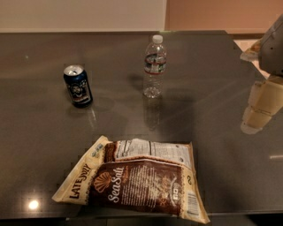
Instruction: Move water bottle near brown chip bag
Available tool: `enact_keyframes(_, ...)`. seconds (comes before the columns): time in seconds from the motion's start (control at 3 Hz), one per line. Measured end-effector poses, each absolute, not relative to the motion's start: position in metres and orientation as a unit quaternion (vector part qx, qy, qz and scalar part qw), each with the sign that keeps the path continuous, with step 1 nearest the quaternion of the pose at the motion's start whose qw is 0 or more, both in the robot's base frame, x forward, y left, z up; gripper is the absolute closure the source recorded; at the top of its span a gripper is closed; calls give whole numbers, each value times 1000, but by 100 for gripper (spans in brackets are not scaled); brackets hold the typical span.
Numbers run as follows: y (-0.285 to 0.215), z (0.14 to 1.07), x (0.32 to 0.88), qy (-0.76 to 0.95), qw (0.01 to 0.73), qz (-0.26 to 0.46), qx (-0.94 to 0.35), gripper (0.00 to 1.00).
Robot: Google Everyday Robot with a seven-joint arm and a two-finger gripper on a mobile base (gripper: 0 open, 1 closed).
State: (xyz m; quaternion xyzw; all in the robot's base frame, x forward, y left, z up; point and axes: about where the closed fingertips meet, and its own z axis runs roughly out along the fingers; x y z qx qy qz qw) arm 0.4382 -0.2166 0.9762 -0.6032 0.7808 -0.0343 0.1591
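The water bottle (154, 66) stands upright on the dark table (212, 167) at the back centre; it is clear plastic with a white cap and a label band. The brown chip bag (137, 178) lies flat near the front edge, with "Late July" and "Sea Salt" lettering and a white nutrition panel. My gripper (261, 106) is at the right edge of the view, cream-coloured, above the table. It is well to the right of the bottle and apart from it, holding nothing that I can see.
A dark blue soda can (78, 85) stands upright to the left of the bottle. The table's far edge meets a pale wall (88, 13). Its right edge runs near my arm (272, 44).
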Motion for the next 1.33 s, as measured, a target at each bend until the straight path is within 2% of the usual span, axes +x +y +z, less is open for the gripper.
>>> enact_keyframes(0.67,-207,978,455,780,188,-17,-597,0)
enact_keyframes(1.33,-185,974,517,782,258,34,-567,0)
